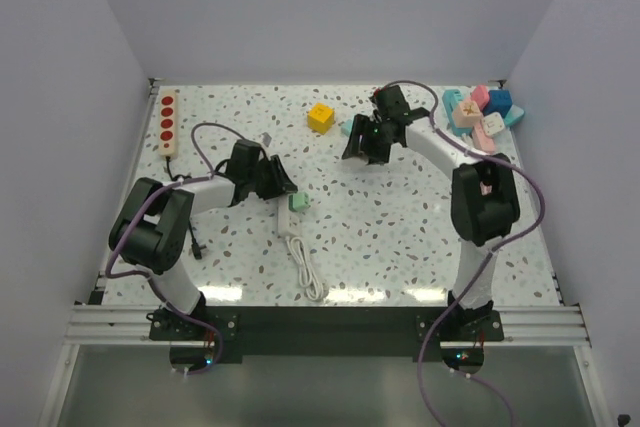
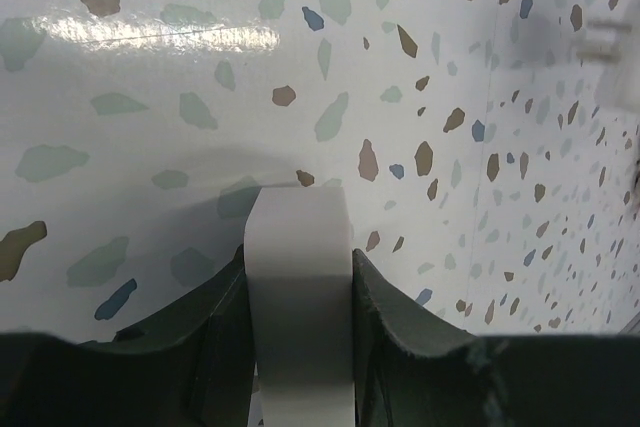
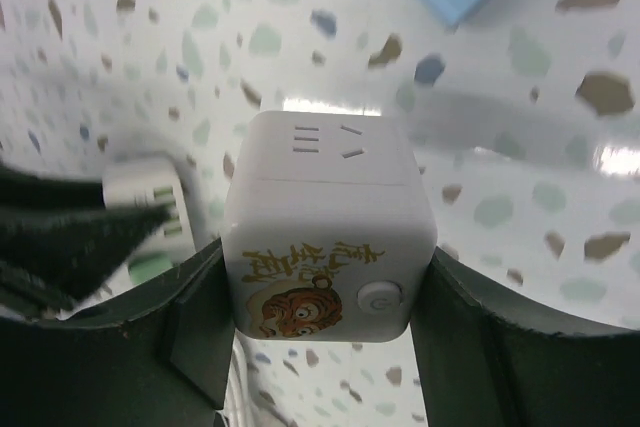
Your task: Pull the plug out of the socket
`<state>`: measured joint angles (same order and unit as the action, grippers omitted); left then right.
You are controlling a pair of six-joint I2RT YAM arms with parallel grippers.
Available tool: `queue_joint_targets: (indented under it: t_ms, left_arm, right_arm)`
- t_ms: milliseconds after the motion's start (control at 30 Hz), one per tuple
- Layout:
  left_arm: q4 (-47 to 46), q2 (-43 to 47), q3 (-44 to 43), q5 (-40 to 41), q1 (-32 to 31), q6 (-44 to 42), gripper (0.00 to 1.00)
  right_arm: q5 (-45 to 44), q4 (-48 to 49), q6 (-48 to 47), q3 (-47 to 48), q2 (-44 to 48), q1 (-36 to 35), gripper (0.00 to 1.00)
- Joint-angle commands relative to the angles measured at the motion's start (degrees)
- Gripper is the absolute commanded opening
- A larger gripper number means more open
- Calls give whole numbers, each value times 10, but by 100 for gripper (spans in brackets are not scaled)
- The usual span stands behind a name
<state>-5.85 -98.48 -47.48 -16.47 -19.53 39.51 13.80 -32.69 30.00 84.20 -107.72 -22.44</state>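
The left claw [image 2: 300, 269] is clenched on a white power strip [image 2: 298, 232]; the right claw [image 3: 325, 265] grasps a white plastic cube socket [image 3: 325, 182] printed with a tiger.

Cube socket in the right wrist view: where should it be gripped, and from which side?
Grip the cube socket across its two flat, parallel side walls, as the right gripper does now. Coming from the face with the button probably works best: that leaves the slotted face clear, and flat walls give a square hold.
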Motion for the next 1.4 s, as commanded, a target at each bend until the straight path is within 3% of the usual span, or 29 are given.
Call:
queue_joint_targets:
  t_ms: [0, 267, 300, 400, 433, 500, 533, 600, 933, 1100, 1367]
  left_arm:
    - [45, 0, -14, 2, 4, -36, 0]
    - [53, -2, -25, -9, 4, -25, 0]
    - [55, -3, -30, -9, 4, -25, 0]
    - [56, -10, -36, -11, 4, -24, 0]
    - [56, -13, -38, -12, 4, -23, 0]
    - [57, -16, -42, -12, 4, -22, 0]
    - [56, -17, -42, -13, 4, -22, 0]
    - [55, -18, -45, -14, 4, -20, 0]
    - [44, -21, -39, -26, 4, -15, 0]
    - [25, -16, -31, -44, 4, 1, 0]
    - [14, -12, -31, -59, 3, 15, 0]
  right_arm:
    - [29, 36, 57, 119, -102, 20, 0]
    - [103, 118, 155, 259, -255, 55, 0]
    - [107, 126, 163, 287, -268, 61, 7]
    - [112, 110, 175, 346, -312, 71, 44]
    - [113, 104, 175, 357, -317, 71, 64]
    - [116, 97, 166, 357, -304, 76, 77]
    - [114, 97, 161, 348, -291, 77, 88]
    - [119, 110, 152, 301, -236, 80, 98]
    - [78, 61, 66, 14, 53, 50, 98]
    - [119, 88, 43, -98, 95, -1, 98]
    - [161, 161, 71, -128, 53, -96, 90]
